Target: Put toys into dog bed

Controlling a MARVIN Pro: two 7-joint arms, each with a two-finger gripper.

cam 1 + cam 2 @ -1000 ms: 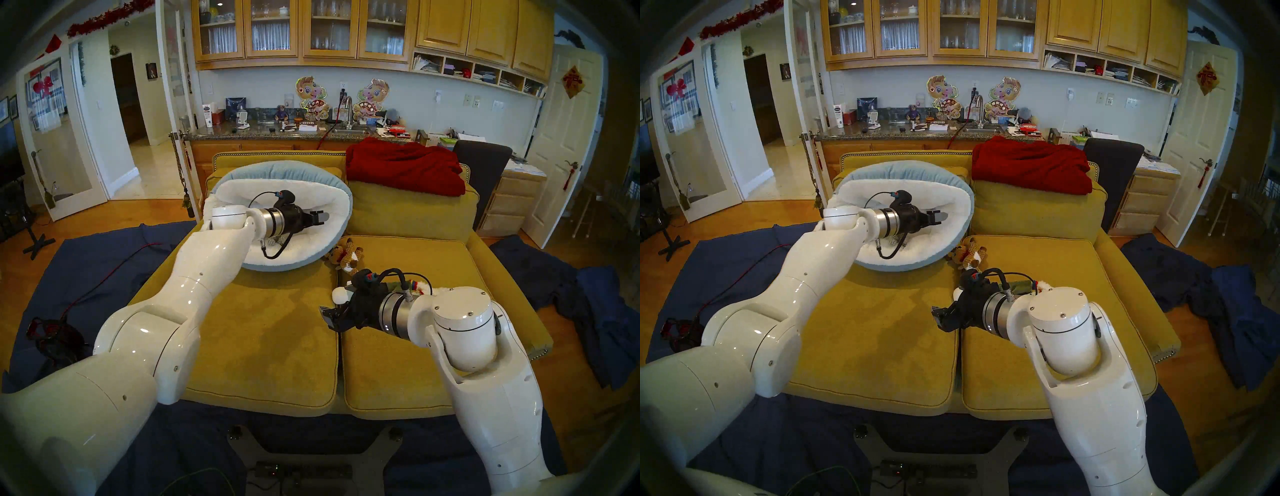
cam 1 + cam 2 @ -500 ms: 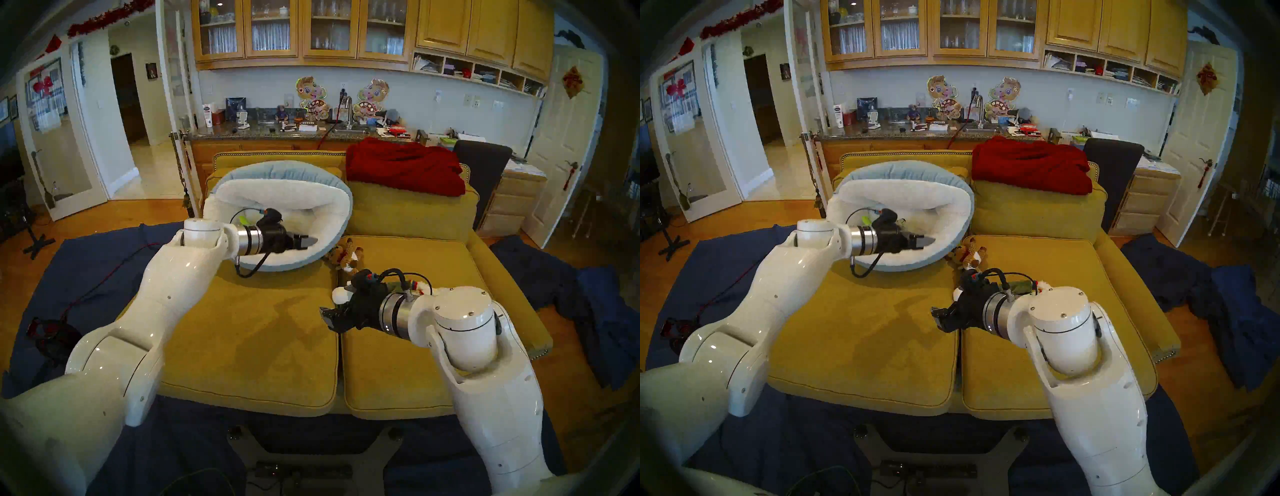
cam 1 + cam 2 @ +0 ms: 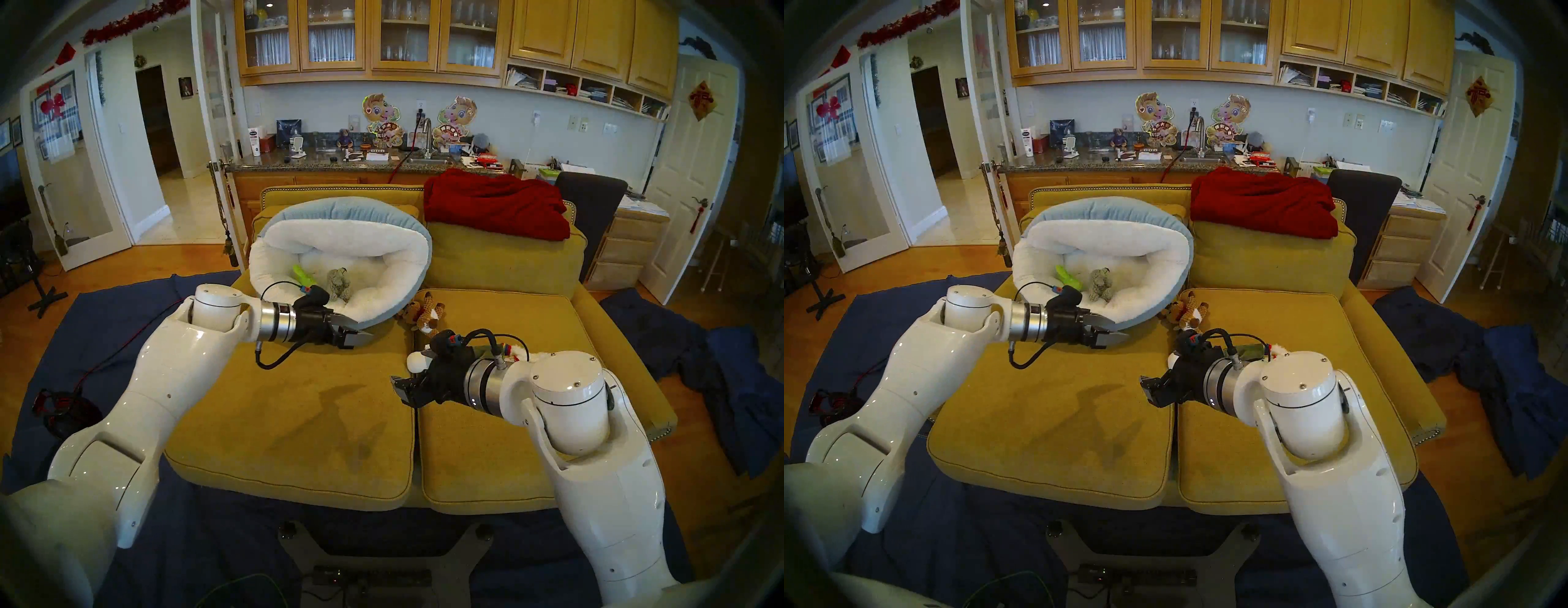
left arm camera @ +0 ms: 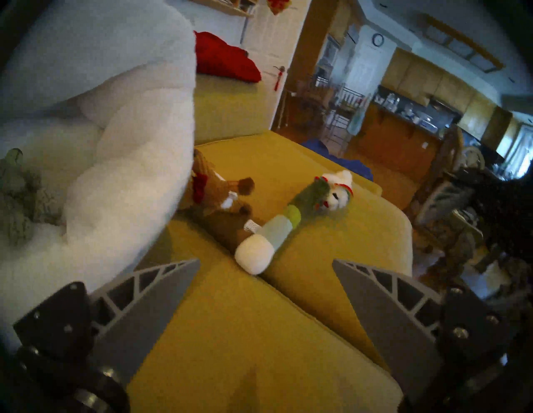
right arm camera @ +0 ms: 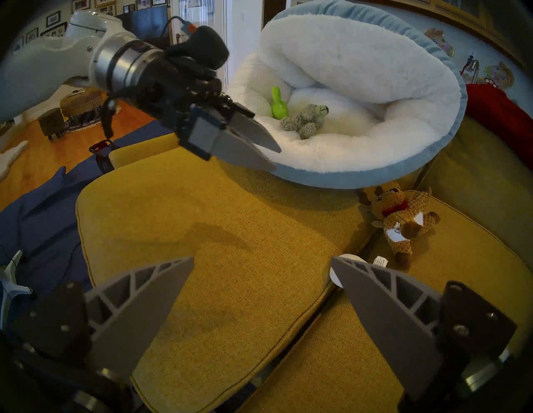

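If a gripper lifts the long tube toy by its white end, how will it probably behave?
The long tube toy looks like soft plush in stitched segments, so it would likely sag and dangle rather than stay straight. It probably weighs little for its length. Its round body may roll slightly on the sofa cushion if pushed sideways.

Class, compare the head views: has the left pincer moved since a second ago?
Yes. The left pincer has withdrawn from over the dog bed's fleece, toward the robot, now low before the front rim, jaws open and empty.
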